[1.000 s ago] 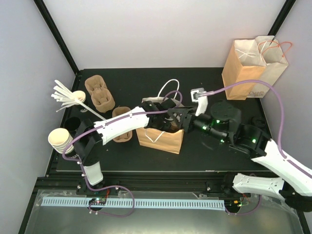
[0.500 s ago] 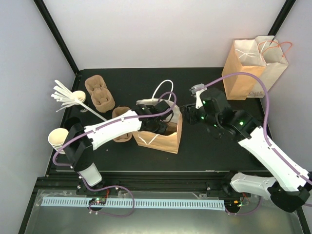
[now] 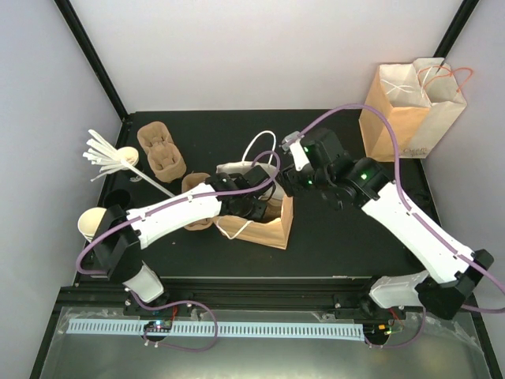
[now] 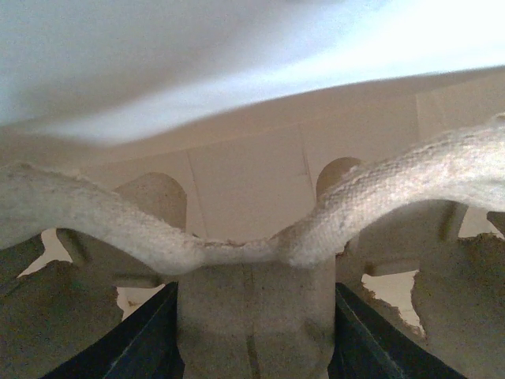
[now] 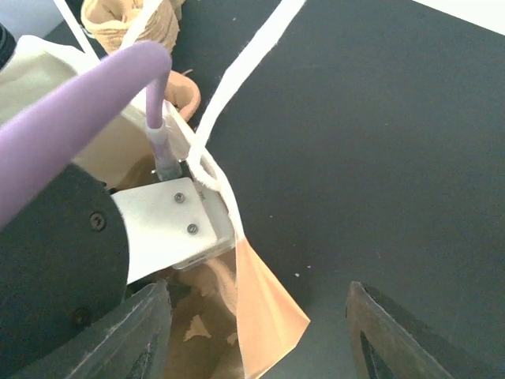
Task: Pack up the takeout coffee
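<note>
The takeout coffee is out of view in every frame. A brown paper bag [image 3: 268, 230] with white handles [image 3: 264, 146] stands open at the table's middle. My left gripper [image 3: 252, 207] reaches down inside it. In the left wrist view the left gripper [image 4: 256, 343] is shut on the centre post of a pulp cup carrier [image 4: 118, 225], one dark finger [image 4: 150, 339] on each side, with the bag's inner wall [image 4: 252, 174] behind. My right gripper [image 3: 286, 180] hovers open over the bag's right rim [image 5: 268, 316], touching nothing; the left wrist's white mount [image 5: 173, 229] lies just left of it.
One pulp carrier lies at the back left and another [image 3: 197, 212] under my left arm. A stack of cream cups [image 3: 95, 225] and a cup of white stirrers [image 3: 110, 158] stand at the left edge. Two more paper bags stand at the back right.
My right gripper has opened, let go of the bag's rim and come down. My left arm has stayed in the bag with the carrier.
</note>
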Controlling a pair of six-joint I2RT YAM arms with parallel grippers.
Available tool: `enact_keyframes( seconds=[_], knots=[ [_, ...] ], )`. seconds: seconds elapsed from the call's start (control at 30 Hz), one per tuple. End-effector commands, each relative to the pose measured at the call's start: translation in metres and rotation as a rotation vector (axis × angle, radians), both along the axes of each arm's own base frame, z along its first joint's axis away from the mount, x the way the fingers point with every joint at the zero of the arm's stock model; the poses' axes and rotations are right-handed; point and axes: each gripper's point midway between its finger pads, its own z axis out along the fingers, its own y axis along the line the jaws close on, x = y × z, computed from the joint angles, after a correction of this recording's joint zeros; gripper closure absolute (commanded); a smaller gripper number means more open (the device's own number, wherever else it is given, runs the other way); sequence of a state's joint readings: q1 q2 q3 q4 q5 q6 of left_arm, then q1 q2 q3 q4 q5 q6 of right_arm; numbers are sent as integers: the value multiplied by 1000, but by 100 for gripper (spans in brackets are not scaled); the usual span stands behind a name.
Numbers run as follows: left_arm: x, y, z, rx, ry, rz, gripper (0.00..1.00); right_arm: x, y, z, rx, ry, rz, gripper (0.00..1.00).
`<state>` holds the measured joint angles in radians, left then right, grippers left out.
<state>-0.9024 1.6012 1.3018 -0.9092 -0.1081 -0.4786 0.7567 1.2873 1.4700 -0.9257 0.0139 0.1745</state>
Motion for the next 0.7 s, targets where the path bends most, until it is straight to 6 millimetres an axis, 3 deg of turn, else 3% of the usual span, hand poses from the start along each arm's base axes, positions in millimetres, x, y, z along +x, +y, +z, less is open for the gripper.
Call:
enact_keyframes(
  seconds=[0.0, 0.17, 0.27, 0.37, 0.53, 0.67],
  knots=[
    [3, -1, 15, -27, -49, -20, 53, 8, -2, 1, -88, -21, 34, 37],
    [2, 1, 20, -25, -59, -28, 53, 14, 8, -13, -141, 15, 69, 49],
    [1, 3, 19, -15, -53, -38, 53, 20, 10, -18, -154, 20, 61, 67],
    [-1, 5, 17, 11, -32, -39, 53, 21, 11, -10, -125, -2, 52, 86],
    [-9, 9, 14, 23, -12, -48, 53, 7, 9, 10, 5, -58, 56, 93],
    [-16, 11, 8, 31, 7, -70, 53, -7, 6, 7, 95, -49, 49, 97]
  ],
)
